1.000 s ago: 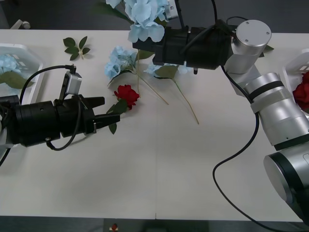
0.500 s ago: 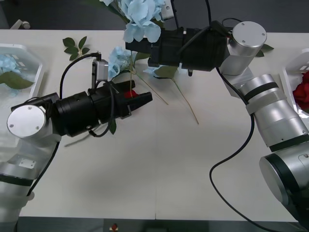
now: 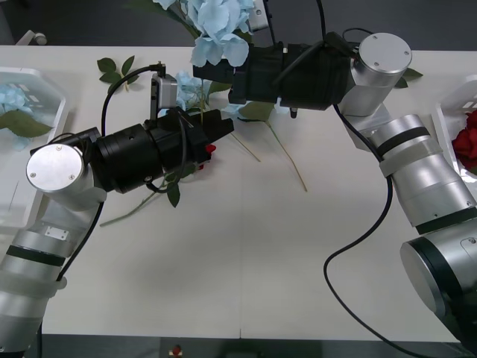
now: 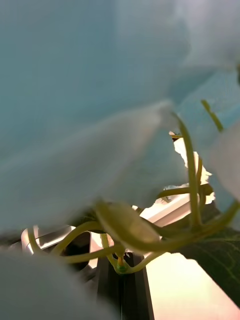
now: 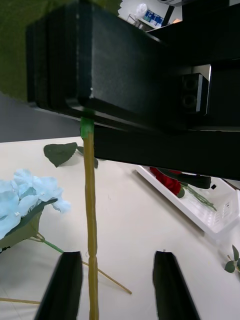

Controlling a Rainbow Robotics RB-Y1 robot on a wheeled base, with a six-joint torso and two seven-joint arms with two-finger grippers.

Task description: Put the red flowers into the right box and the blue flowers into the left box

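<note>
Fingers of the left gripper (image 3: 223,128) stand apart, now swung up over the red flower (image 3: 211,148) from beside it and nearer the right gripper (image 3: 200,71), clamped on a lifted blue flower (image 3: 216,26), so a handover of that blue flower looks imminent.

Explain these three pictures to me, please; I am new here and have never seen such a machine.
This is a two-armed robot sorting artificial flowers on a white table. The wide picture looks down from above the arms. The two upright pictures come from cameras on its wrists. The right gripper is shut on a blue flower, lifted off the table. The left gripper is open, its fingers either side of the stem hanging from the right gripper. A red flower lies beneath it. The left box holds a blue flower, and the right box holds red ones.
</note>
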